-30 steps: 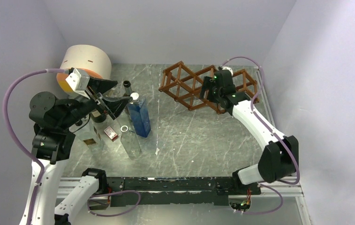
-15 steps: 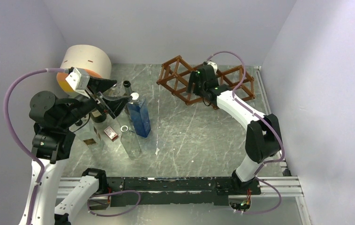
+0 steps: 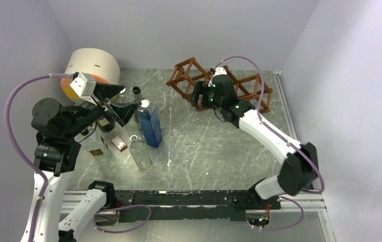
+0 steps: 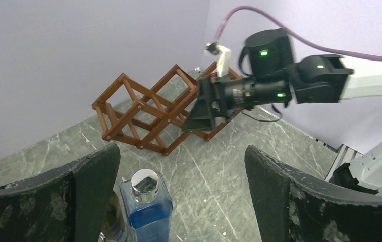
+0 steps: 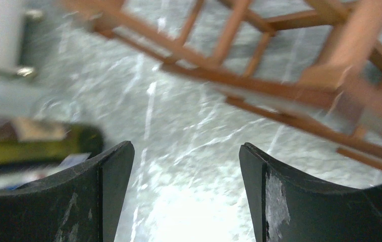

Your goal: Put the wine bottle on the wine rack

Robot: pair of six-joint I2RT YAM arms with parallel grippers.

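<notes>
Wine bottle (image 3: 137, 93) is standing upright in the bottle cluster on the left of the counter (image 3: 204, 151), its dark neck poking up just past the left end effector (image 3: 124, 104). Only the neck is showing clearly from above; the arm is hiding the body. Wine rack (image 4: 151, 108) is sitting at the far right, well apart from the bottle.

Left end effector is hanging released, pads spread wide, nothing between them. Its wrist view is looking over the blue square bottle (image 4: 146, 206) toward the rack. Right end effector (image 3: 199, 96) is hovering at the rack's near-left face, also released, gap empty. Slats are running just ahead of its pads; can't tell if anything is touching.

Relation that matters: the bottle is sitting on the left arm's side, close beside that end effector and well apart from the right one. So I'm judging the left arm is the one picking. The bottle's long axis is pointing vertical, while the rack cells are calling for it horizontal, fed in along a cell's open axis, so it's needing a tip-over on the way. The blue square bottle and the clear bottle (image 3: 141, 154) standing beside it are crowding the approach, so I'm seeing a risk of knocking them.
</notes>
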